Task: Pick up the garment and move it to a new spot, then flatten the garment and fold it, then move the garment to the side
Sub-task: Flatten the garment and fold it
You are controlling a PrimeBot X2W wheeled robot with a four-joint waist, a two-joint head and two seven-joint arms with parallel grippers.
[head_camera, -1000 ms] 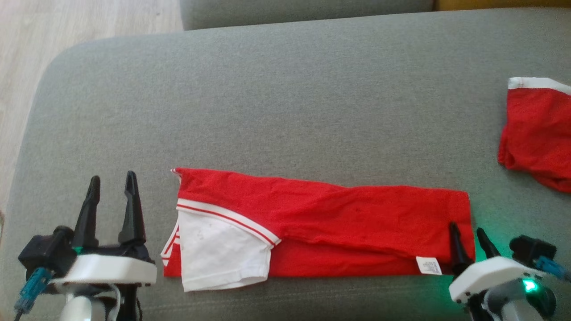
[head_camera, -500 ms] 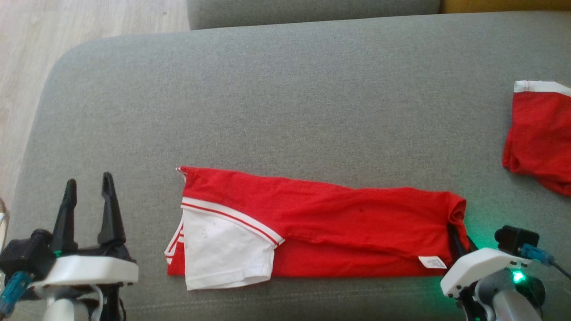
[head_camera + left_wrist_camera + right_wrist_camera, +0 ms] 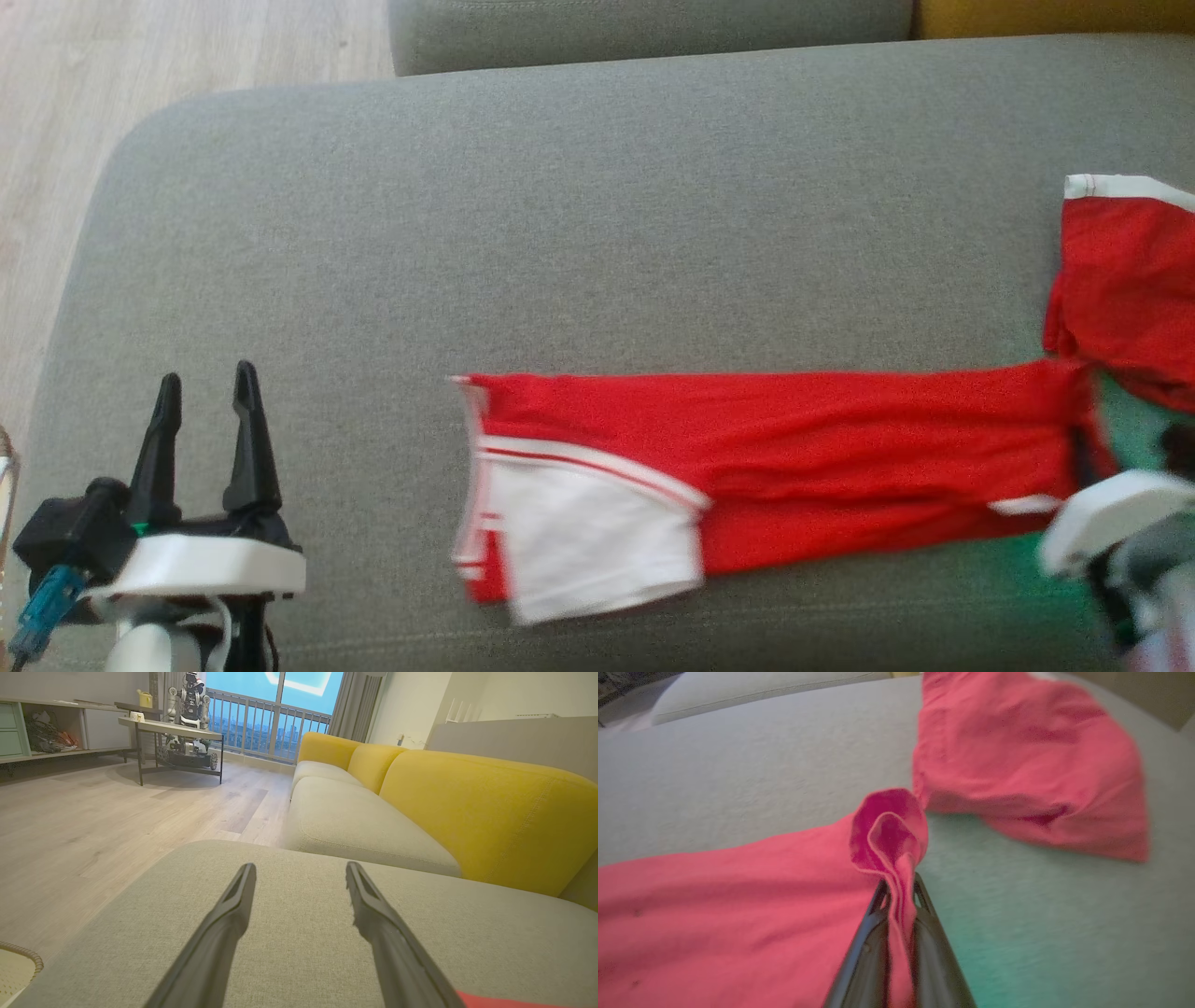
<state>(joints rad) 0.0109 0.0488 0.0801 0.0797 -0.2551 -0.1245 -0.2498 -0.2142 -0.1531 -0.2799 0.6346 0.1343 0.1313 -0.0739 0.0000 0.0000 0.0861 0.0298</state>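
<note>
The garment (image 3: pixel 775 448) is a folded red shirt with a white, red-striped sleeve (image 3: pixel 588 532), lying as a long strip across the grey sofa seat. My right gripper (image 3: pixel 899 891) is shut on the garment's (image 3: pixel 738 905) right end, where red cloth bunches up between the two dark fingers. In the head view that gripper (image 3: pixel 1083 448) sits at the strip's right end, blurred. My left gripper (image 3: pixel 205 397) stands open at the lower left, well left of the garment, with nothing between its fingers (image 3: pixel 224 924).
A second red garment (image 3: pixel 1130 280) with a white hem lies at the seat's right edge, almost touching the strip's right end. The seat's rounded left edge (image 3: pixel 84 233) drops to wooden floor. A yellow sofa back (image 3: pixel 467 807) stands beyond.
The right gripper has closed on the garment's right end and dragged the whole strip to the right, toward the other red garment. The left gripper stays open and has barely shifted.
</note>
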